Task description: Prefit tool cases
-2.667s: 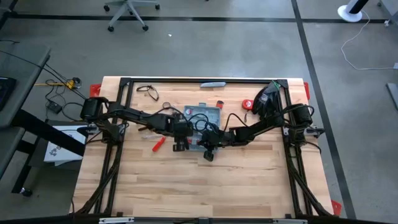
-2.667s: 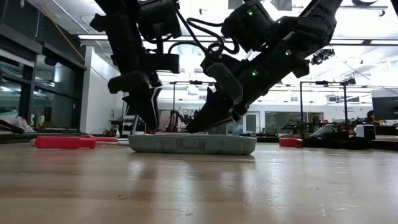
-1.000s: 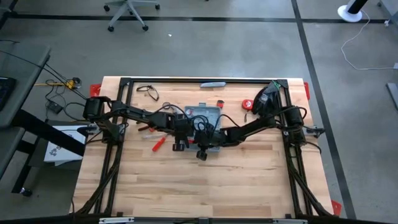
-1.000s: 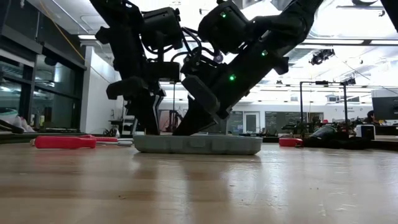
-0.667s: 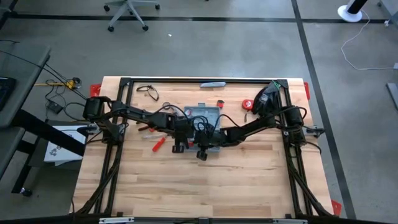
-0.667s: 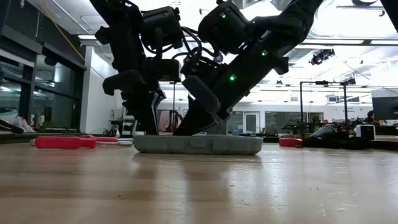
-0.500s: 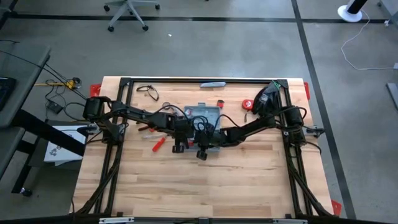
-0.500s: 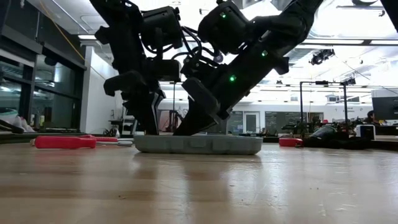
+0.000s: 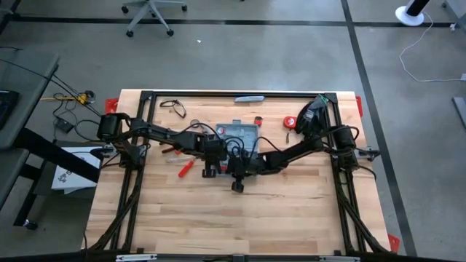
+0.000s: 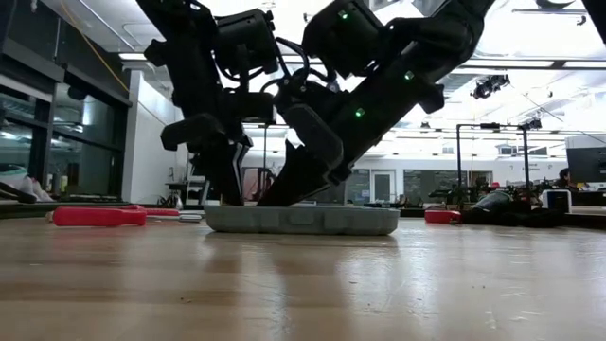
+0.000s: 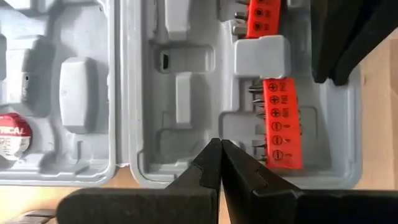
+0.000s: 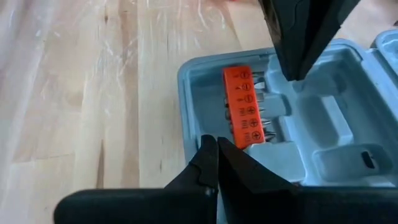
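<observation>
The blue-grey tool case (image 9: 244, 132) lies open on the table, both halves flat, seen edge-on in the low view (image 10: 301, 220). An orange bit holder (image 11: 277, 124) sits in one moulded tray. My left gripper (image 11: 218, 144) is shut and points steeply down into that tray beside the bit holder. My right gripper (image 12: 212, 143) is shut too. It slants down from the table's right into the same tray, with its tip at the end of the bit holder (image 12: 244, 118). In the low view both tips (image 10: 230, 197) (image 10: 275, 199) drop behind the case's wall. My left gripper reaches into the case's tray from above with shut fingers. Its tip is over a moulded recess (image 11: 186, 134) near the tray's edge. Whether it touches the plastic I cannot tell. My right gripper has its shut fingertips at the tray floor (image 12: 198, 127), against the near end of the orange bit holder (image 12: 249, 138). It slants down from the table's right. The fingers hide the point of touch.
A red-handled screwdriver (image 9: 186, 167) lies left of the case. A red tape measure (image 9: 289, 122) lies to its right, spectacles (image 9: 172, 107) at the far left, and a slim grey-blue bar (image 9: 250, 98) along the far edge. The near half of the table is bare wood.
My right gripper has turned a little about its wrist while its tip stays in the case's tray. The case has slid a little to the right in the low view, and my left gripper has shut and come down a little.
</observation>
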Available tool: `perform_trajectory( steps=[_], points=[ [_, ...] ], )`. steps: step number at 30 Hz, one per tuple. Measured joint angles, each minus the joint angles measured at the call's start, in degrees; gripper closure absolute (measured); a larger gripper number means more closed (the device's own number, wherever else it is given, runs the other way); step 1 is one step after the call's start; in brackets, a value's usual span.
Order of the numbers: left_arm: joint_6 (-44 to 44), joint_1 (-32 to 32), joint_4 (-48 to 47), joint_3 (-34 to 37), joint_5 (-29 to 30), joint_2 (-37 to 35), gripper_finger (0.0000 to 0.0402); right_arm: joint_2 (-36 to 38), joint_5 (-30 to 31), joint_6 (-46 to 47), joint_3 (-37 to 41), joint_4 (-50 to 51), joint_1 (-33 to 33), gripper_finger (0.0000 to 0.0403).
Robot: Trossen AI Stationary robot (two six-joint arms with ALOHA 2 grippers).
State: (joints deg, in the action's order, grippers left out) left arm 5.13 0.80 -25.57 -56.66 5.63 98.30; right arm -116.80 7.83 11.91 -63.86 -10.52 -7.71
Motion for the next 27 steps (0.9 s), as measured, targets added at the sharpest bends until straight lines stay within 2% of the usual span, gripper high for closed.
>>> perform_trajectory(
  steps=[14,27],
  points=[
    [-0.58,0.00,-0.05,0.02,-0.60,0.00,0.0401,-2.21,-2.03,0.17,-0.07,-2.26,0.62,0.0403],
    [-0.46,-0.11,0.21,0.02,0.82,0.00,0.0401,-2.77,-1.23,1.06,-0.09,-3.87,0.59,0.0403]
  ],
)
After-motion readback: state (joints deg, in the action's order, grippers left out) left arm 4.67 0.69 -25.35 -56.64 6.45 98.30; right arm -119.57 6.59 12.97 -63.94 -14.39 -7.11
